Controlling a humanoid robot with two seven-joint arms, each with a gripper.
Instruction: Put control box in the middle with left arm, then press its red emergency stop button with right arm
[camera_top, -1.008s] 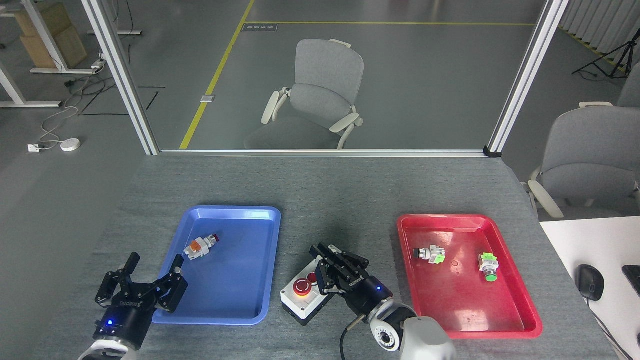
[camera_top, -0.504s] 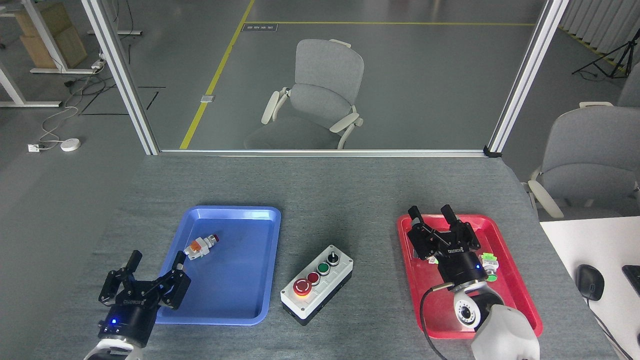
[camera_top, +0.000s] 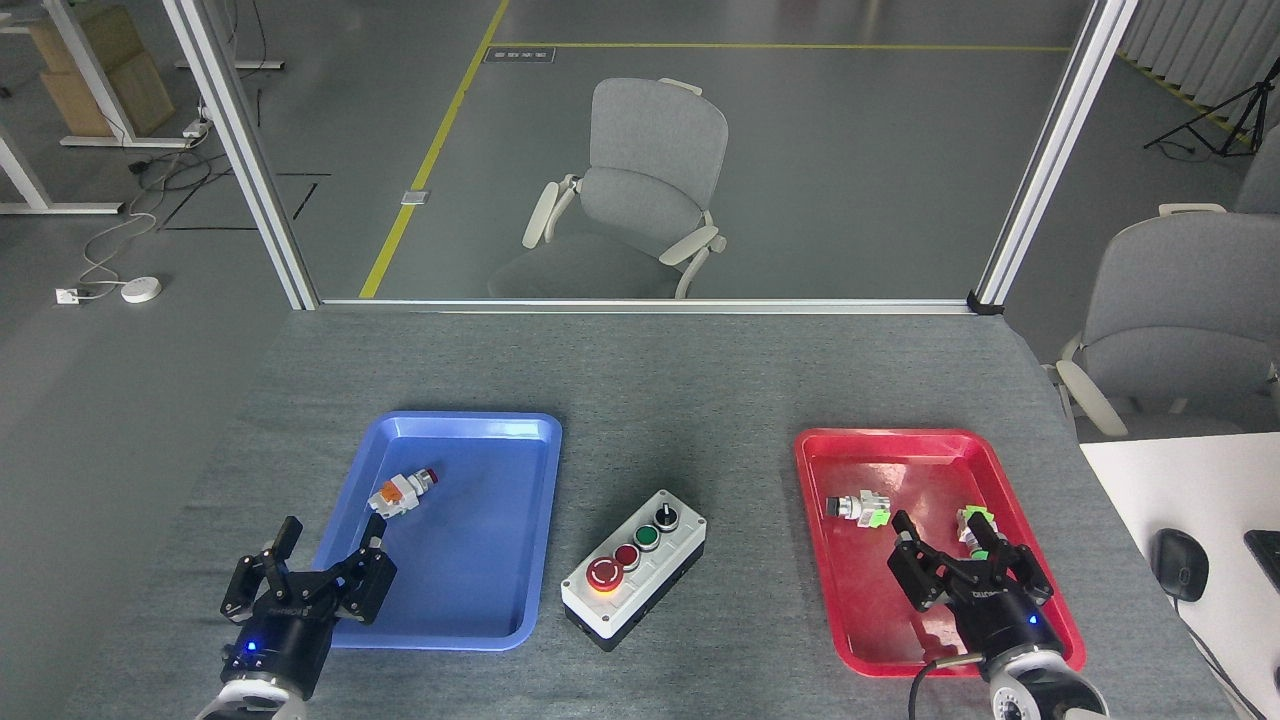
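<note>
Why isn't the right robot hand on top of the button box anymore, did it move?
Yes. The right gripper moved away from the control box toward the robot's right and now hovers over the red tray, near its front edge.

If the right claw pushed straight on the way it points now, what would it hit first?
Probably the green-tipped switch in the red tray, just beyond the right claw; depth is unclear, so it might pass above.

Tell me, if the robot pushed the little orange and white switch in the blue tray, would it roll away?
Probably a little. The orange and white switch lies on its side, and its red tip looks round, so it might roll or spin. Its blocky body would likely stop it soon. The blue tray looks smooth and shiny, so it could slide easily, but the raised rim should keep it inside.
</note>
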